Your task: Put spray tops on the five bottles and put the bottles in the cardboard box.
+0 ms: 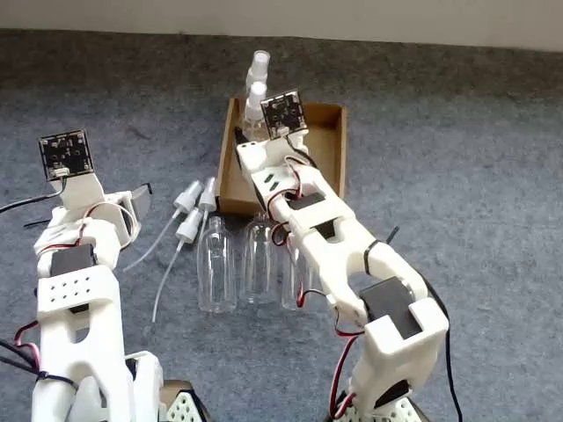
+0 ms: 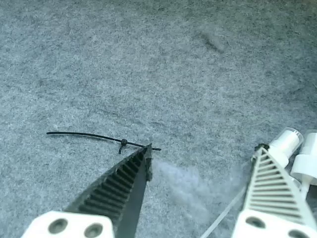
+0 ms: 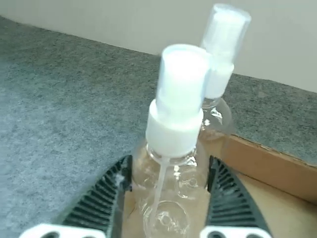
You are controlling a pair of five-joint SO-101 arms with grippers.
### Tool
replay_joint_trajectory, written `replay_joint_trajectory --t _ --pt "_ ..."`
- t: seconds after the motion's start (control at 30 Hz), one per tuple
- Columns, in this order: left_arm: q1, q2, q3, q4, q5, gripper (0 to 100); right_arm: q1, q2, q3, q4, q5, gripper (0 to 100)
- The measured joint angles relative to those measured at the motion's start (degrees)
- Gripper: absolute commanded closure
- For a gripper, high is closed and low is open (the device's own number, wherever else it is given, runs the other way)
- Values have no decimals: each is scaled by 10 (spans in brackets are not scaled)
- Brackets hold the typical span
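The cardboard box [image 1: 327,132] lies at the back of the grey carpet. Two clear bottles with white spray tops stand in its back left corner. My right gripper [image 3: 169,163] [image 1: 250,141] is shut on the nearer capped bottle [image 3: 171,183] [image 1: 254,104], a finger against each side. The other capped bottle [image 3: 218,106] [image 1: 259,66] stands just behind it. Three uncapped bottles [image 1: 216,264] lie in a row in front of the box. Three loose spray tops [image 1: 188,199] [image 2: 286,144] lie left of the box. My left gripper [image 2: 203,148] [image 1: 141,200] hangs open over the carpet beside them.
A thin black cable tie [image 2: 99,136] lies on the carpet ahead of my left gripper. The right arm [image 1: 325,237] stretches over the row of uncapped bottles into the box. Bare carpet spreads to the far left and right.
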Motion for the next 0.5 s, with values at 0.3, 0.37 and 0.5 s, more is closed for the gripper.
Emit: replay_joint_trajectory --t 0.3,0.37,0.5 --pt "0 0 0 0 0 713 -5 0 0 0 0 863" --pt "0 0 0 0 0 713 -5 0 0 0 0 863" --pt "0 0 0 0 0 713 -5 0 0 0 0 863"
